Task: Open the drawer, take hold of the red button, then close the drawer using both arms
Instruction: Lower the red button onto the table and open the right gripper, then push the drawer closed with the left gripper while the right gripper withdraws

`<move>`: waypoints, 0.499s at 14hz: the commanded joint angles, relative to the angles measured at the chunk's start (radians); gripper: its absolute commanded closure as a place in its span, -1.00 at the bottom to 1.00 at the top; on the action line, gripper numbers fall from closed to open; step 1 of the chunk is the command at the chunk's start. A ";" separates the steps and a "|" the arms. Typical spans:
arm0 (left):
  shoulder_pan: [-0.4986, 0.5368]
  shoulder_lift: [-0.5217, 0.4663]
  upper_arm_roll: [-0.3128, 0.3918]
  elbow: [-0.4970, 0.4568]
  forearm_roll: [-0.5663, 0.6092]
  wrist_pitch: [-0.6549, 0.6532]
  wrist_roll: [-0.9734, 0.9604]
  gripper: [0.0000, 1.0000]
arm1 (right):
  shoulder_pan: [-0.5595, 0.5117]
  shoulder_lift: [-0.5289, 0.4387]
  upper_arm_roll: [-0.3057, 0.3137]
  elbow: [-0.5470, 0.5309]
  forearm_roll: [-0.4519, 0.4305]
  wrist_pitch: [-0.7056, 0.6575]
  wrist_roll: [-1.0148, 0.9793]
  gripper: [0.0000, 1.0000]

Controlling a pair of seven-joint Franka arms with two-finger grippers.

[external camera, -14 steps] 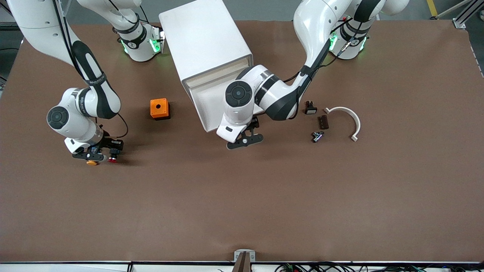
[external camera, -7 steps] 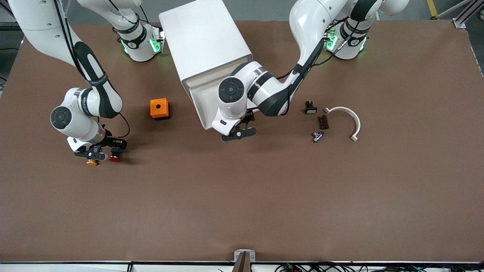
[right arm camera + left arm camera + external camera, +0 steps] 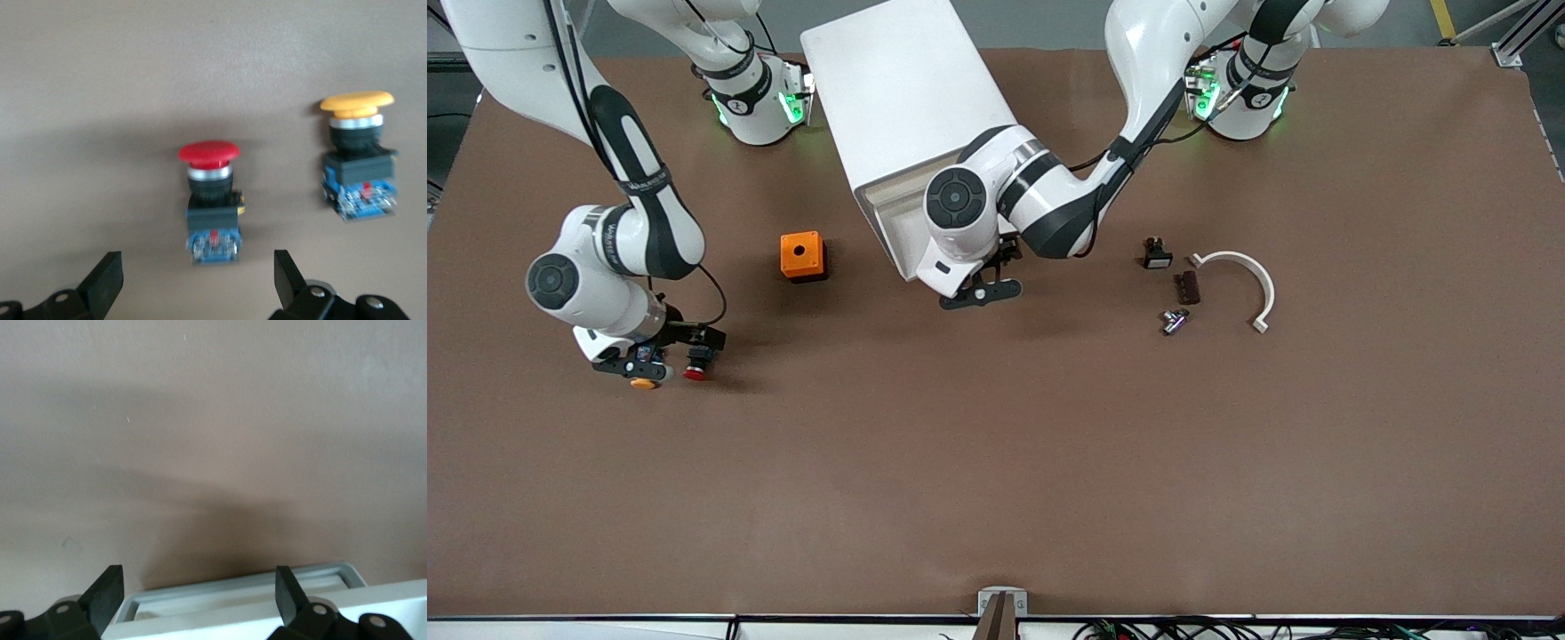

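Observation:
The red-capped button (image 3: 210, 193) lies free on the brown table, cap toward the front camera, beside an orange-yellow-capped one (image 3: 355, 152). My right gripper (image 3: 197, 267) hangs open just above the red button's (image 3: 694, 372) blue-and-black body, touching nothing. In the front view that gripper (image 3: 660, 356) is at the right arm's end of the table. The white cabinet (image 3: 907, 89) stands between the arm bases, its lowest drawer (image 3: 891, 233) partly pulled out. My left gripper (image 3: 980, 293) is open at the drawer's front rim (image 3: 240, 597), a finger at either side.
An orange cube with a hole (image 3: 803, 255) sits between the buttons and the cabinet. Toward the left arm's end lie a white curved piece (image 3: 1253, 265), two small black parts (image 3: 1158, 254) (image 3: 1186, 287) and a small metal part (image 3: 1174, 320).
My right gripper has opened and let go of the red button, which now lies on the table. My left gripper has moved toward the cabinet, and the drawer has slid partly in.

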 commanded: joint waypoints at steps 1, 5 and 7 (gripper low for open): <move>0.008 -0.028 -0.015 -0.036 -0.057 -0.012 -0.011 -1.00 | -0.001 -0.048 0.003 0.112 -0.002 -0.208 0.016 -1.00; -0.001 -0.022 -0.019 -0.045 -0.136 -0.012 -0.017 -1.00 | -0.001 -0.059 0.005 0.300 -0.001 -0.458 0.024 -1.00; -0.004 -0.022 -0.019 -0.046 -0.186 -0.012 -0.020 -1.00 | -0.001 -0.059 0.005 0.394 -0.001 -0.575 0.024 -1.00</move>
